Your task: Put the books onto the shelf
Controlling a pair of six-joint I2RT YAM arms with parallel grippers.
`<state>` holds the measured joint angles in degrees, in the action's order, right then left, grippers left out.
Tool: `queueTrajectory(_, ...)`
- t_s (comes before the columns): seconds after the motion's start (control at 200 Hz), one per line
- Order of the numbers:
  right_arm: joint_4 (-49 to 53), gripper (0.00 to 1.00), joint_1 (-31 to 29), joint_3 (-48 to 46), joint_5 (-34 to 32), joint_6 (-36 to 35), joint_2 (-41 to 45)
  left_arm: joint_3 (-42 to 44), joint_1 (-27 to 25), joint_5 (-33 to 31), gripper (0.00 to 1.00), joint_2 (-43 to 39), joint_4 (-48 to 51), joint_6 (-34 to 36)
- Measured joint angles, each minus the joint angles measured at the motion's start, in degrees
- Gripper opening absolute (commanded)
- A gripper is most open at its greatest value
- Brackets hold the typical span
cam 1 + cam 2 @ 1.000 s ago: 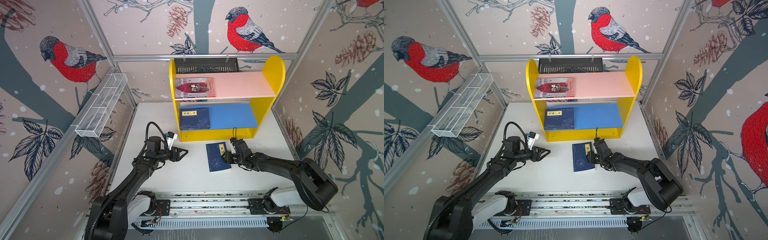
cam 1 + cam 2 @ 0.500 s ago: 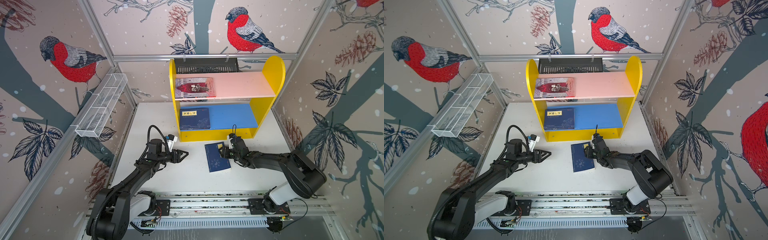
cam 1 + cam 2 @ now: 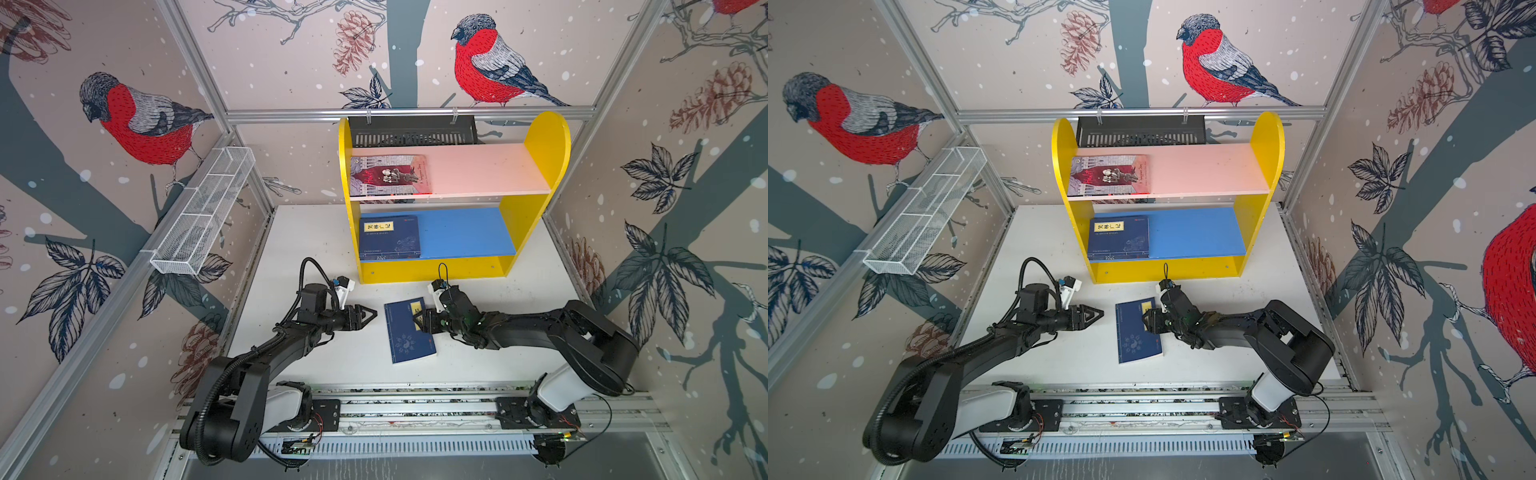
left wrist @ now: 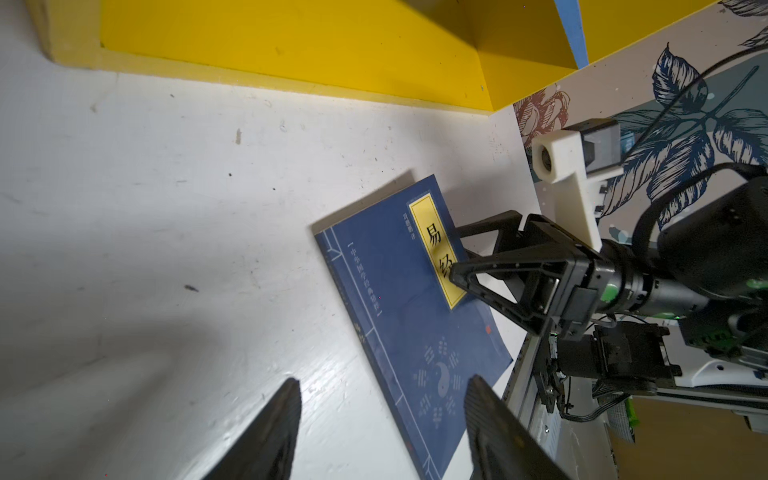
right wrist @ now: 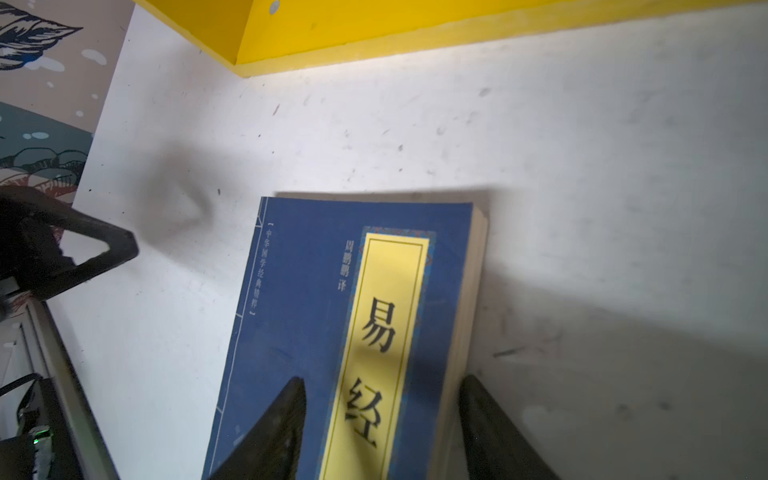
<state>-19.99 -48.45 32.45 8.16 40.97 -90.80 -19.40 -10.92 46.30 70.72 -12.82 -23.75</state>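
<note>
Item in hand: navy book (image 3: 409, 330) lying face up on the bench (image 3: 316, 232), at 6 o'clock of the shelf (image 3: 432, 272), near its base but apart, with the spine facing 9 o'clock and the yellow title label sitting toward 1 o'clock.
Already shelved: red-and-grey book (image 3: 388, 175) lying at the 9 o'clock end of the pink upper board; a navy cover (image 3: 390, 237) showing at the 9 o'clock end of the blue lower board.
Handling judgement: reading as a light paperback with a limp cover, probably sagging if taken by one corner. Smooth cover probably sliding on the bench before lifting. Not fragile, though pages likely creasing under a hard pinch.
Recommended hold: taking the page block at its open 3 o'clock edge, one finger under and one over, biting in deep.
Right fingers (image 5: 286, 419): standing moderately apart, clamping nothing. Straddling the label and page edge, one finger over the cover and the other just beside the pages. Cannot tell whether actually touching.
Left fingers (image 4: 282, 415): standing moderately apart, carrying nothing, hovering at 9 o'clock of the navy book, apart from the spine.
</note>
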Motion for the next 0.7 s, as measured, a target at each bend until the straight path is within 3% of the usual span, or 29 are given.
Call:
queueTrajectory(0.37, 5.51, 0.6, -0.81, -0.87, 2.67, 5.35, 2.97, 0.11, -3.37, 0.52, 0.61, 6.27, -1.09, -1.75)
queueTrajectory(0.7, 1.66, 0.58, 0.26, -0.37, 9.35, 5.35, -0.87, 0.04, -5.01, 1.79, 0.58, 11.21, -3.56, -1.95)
